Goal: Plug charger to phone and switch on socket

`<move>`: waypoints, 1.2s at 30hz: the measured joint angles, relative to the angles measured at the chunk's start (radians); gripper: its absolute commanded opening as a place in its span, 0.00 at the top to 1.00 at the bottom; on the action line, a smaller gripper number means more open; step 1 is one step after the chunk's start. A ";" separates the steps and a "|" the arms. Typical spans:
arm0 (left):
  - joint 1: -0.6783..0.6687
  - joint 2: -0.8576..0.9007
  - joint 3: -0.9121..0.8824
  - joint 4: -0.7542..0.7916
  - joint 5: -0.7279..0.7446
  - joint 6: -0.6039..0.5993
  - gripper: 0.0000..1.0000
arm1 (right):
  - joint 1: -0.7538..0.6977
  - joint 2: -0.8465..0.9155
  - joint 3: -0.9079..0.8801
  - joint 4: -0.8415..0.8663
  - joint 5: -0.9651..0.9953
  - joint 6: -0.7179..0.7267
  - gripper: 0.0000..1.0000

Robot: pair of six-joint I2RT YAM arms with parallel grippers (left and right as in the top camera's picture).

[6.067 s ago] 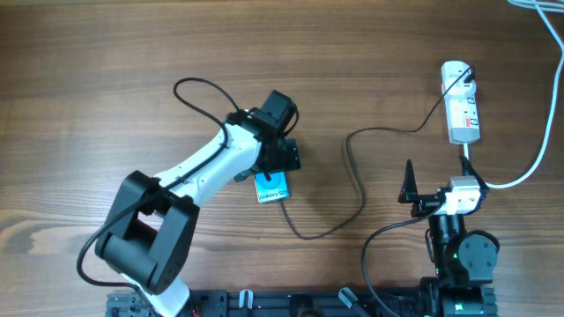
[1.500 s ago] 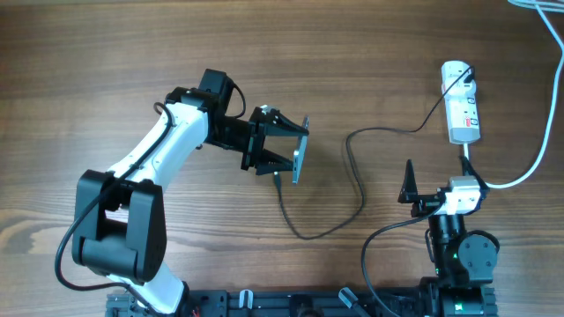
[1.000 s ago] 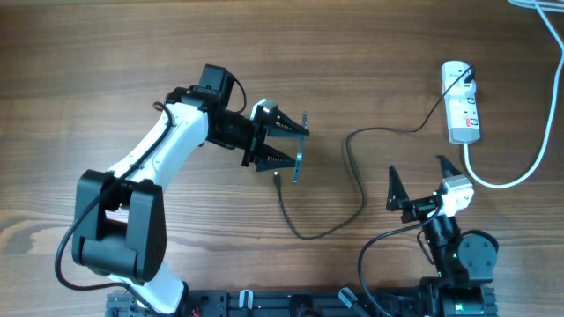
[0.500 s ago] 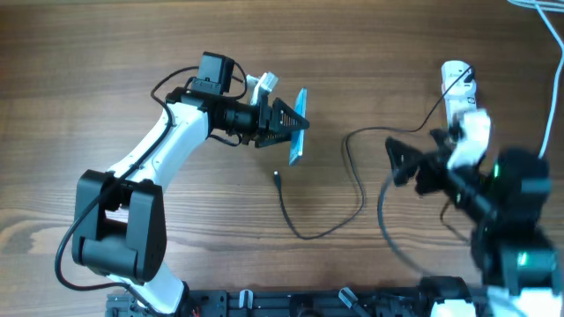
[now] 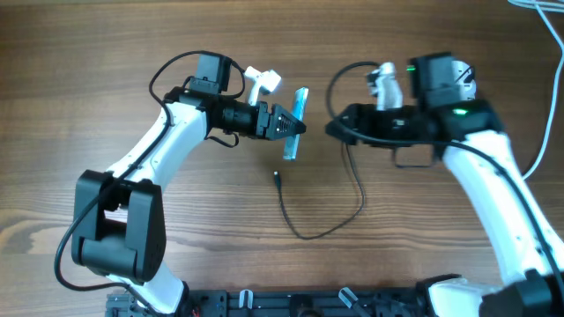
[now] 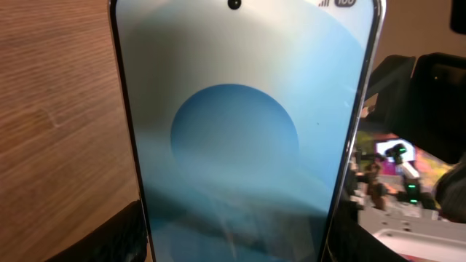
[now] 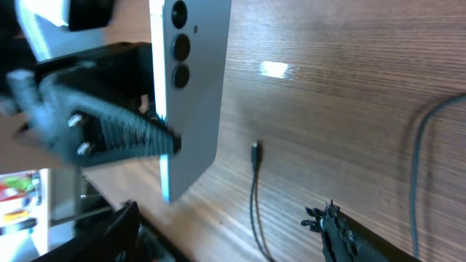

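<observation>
The slim flat smartphone with a glowing teal-blue screen [image 5: 295,123] is held clear of the brown wooden bench [image 5: 88,53], gripped across its width by the left jaws. It stands roughly upright, so only its thin edge is seen from overhead. The right jaws are spread wide with nothing between them and are reaching in close to the phone's rear face.

The thin black charger cable [image 5: 308,235] lies in a loose loop on the bench. Its small metal-tipped connector [image 5: 277,178] rests free, just below the raised phone and not yet picked up.

It is judged that the phone must be taken by the right jaws next. The connector should later be taken just behind its metal tip, so that the tip stays exposed, and turned into line with the phone's port end. The phone should be kept steady, and the connector pushed straight along the phone's length, not at an angle. The port end is clear of the left jaws.

A soft blue disc is shown on the screen, with a punch-hole lens at its top. The pale back carries a column of dark lenses.
</observation>
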 measured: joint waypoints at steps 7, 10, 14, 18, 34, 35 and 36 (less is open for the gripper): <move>-0.072 0.000 0.000 0.006 -0.110 0.014 0.43 | 0.126 0.050 0.000 0.190 0.187 0.190 0.20; -0.085 0.000 0.000 0.008 -0.126 0.014 0.43 | 0.146 0.050 0.001 0.202 0.277 0.241 0.22; -0.085 0.000 0.000 0.008 -0.133 0.014 0.42 | 0.158 0.077 0.001 0.225 0.328 0.266 0.27; -0.085 0.000 0.000 0.008 -0.134 0.014 0.42 | 0.166 0.132 0.001 0.265 0.346 0.284 0.42; -0.088 0.000 0.000 0.008 -0.140 0.014 0.39 | 0.170 0.144 0.001 0.316 0.322 0.327 0.75; -0.088 0.000 0.000 0.008 -0.140 0.014 0.39 | 0.171 0.144 0.001 0.315 0.320 0.330 0.76; -0.088 0.000 0.000 0.008 -0.140 0.014 0.39 | 0.171 0.144 0.001 0.315 0.319 0.332 0.78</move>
